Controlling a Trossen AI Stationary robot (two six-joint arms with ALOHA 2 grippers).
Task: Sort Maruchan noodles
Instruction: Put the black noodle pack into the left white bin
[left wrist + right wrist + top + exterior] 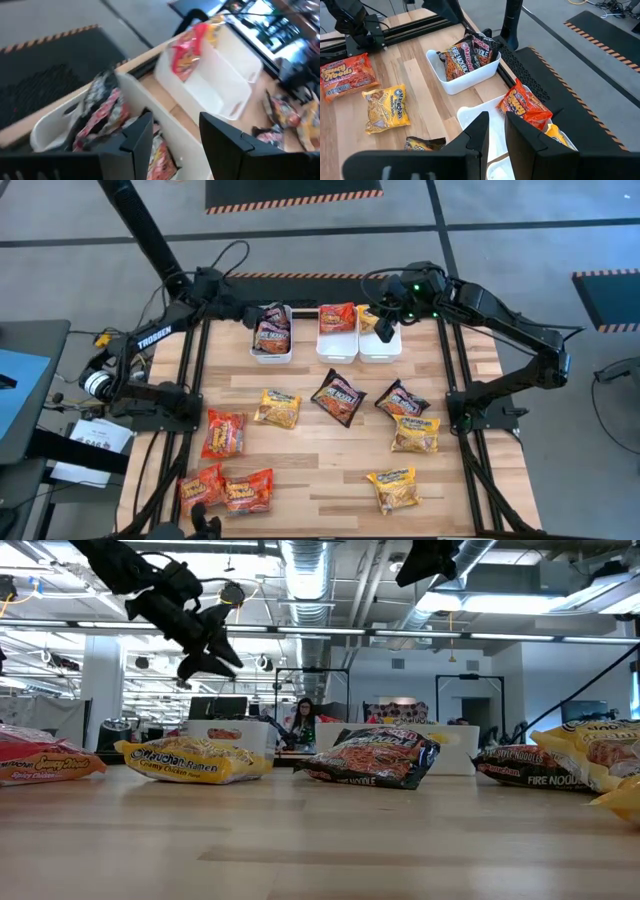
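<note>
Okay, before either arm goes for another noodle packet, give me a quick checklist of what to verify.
1. Left claw empty: ok, open above the left bin.
2. Right claw empty: ok, open above the right bin.
3. One colour per bin: ok; dark packets in the left bin, a red packet in the middle bin, a yellow packet in the right bin.
4. All packets binned: not ok; red, yellow and dark ones lie loose on the table.
5. Loose packets lie apart: not ok; the two red packets at the table's near left corner touch.
</note>
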